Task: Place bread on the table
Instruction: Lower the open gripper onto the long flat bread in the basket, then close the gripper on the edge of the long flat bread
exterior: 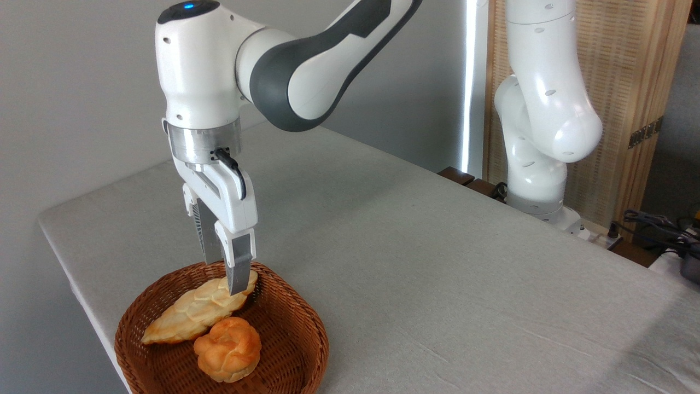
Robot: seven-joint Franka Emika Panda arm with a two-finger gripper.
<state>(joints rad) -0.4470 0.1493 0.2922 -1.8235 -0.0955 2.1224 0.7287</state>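
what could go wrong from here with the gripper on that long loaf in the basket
1. The gripper meets the bread near one pointed end, not its middle, so the loaf may droop, swing or slip when lifted.
2. The round bun lies against the loaf's lower edge and could be dragged or rolled.
3. The wicker basket sits near the table edge; a snag on its rim might shift it.

soft even daylight, sharp, faint shadows
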